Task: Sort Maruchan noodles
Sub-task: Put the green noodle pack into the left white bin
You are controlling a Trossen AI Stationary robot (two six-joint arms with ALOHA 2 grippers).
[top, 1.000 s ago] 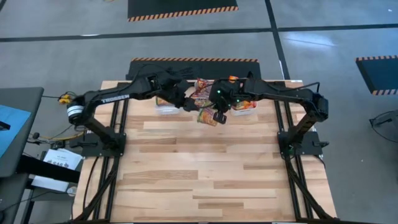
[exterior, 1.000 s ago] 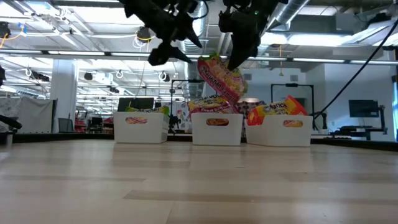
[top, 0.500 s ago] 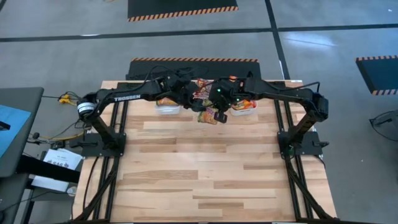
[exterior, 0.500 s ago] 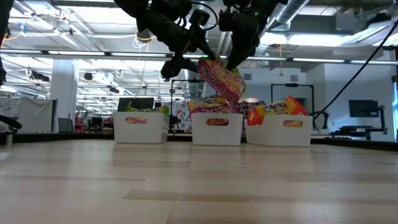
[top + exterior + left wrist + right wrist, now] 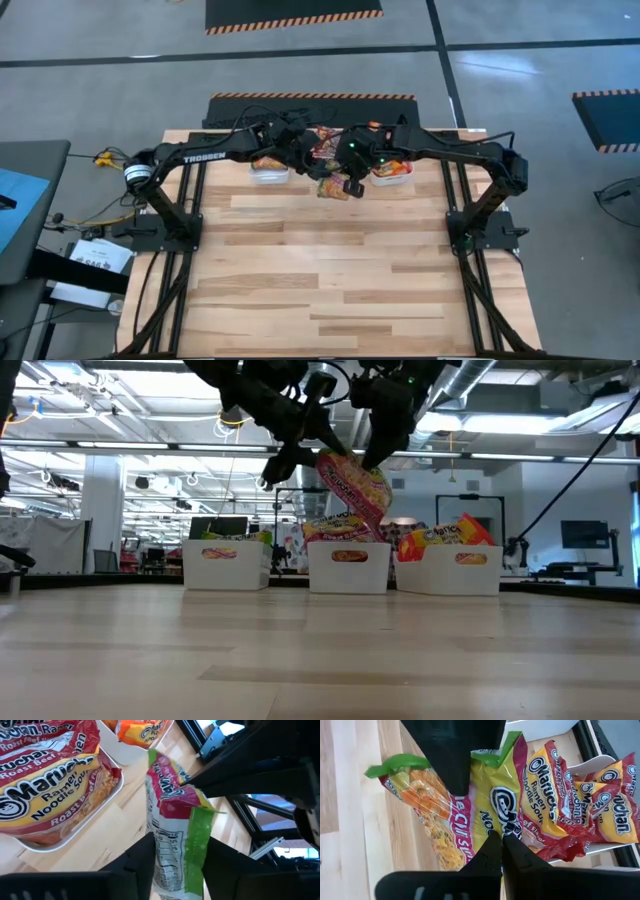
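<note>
Looks like a mid-air handoff: the right tool [image 5: 372, 460] is pinching a green-trimmed noodle packet [image 5: 355, 490] upper middle of the low view, above the middle bin [image 5: 348, 567]. The left tool [image 5: 177, 855] is spread around its free end. Next it probably needs to close before the right lets go.

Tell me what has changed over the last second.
The left tool has moved in toward the middle and now has the green-trimmed noodle packet between its fingers. The right tool stays shut on that packet, held in the air in front of the middle bin. The three bins and their packets are unchanged.
</note>
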